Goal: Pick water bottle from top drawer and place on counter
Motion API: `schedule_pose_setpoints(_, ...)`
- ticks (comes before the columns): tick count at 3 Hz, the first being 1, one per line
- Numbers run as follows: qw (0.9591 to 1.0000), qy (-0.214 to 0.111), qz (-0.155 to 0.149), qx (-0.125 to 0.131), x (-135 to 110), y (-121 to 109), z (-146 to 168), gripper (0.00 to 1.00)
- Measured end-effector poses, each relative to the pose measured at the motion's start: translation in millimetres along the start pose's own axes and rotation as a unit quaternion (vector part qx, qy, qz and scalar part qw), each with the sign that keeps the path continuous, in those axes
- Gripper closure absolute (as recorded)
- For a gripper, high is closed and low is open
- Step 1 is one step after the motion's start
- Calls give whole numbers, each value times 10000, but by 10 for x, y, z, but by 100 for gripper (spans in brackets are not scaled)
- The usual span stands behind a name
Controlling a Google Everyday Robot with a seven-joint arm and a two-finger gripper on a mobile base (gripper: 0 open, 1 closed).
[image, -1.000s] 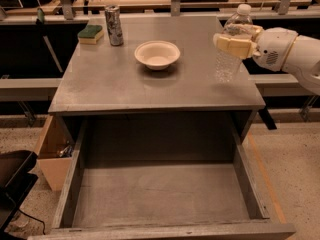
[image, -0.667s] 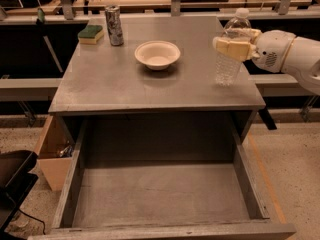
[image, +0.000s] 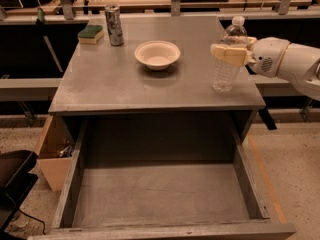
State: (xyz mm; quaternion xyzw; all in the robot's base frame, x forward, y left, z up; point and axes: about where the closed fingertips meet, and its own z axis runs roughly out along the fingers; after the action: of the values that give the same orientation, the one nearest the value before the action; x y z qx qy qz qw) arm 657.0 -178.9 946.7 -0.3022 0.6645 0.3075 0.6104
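The water bottle (image: pixel 224 75), clear and ribbed with a white cap, stands upright on the right side of the grey counter (image: pixel 115 79), its base at the surface. My gripper (image: pixel 231 53) reaches in from the right and is shut on the bottle's upper body, with a cream finger across its front. The top drawer (image: pixel 160 194) is pulled out below the counter's front edge, and its grey bottom is bare.
A white bowl (image: pixel 157 54) sits at the counter's middle back. A silver can (image: pixel 114 25) and a green-yellow sponge (image: pixel 91 33) stand at the back left. A tan wooden box (image: pixel 52 156) sits left of the drawer, with a black object (image: pixel 12 179) beside it.
My gripper has lowered the water bottle a little and shifted it slightly left, so its base now meets the counter.
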Motion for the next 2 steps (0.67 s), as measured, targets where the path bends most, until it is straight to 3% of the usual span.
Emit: schedule_pose_setpoints(2, 9998, -26, 81, 175, 179, -39, -21, 100)
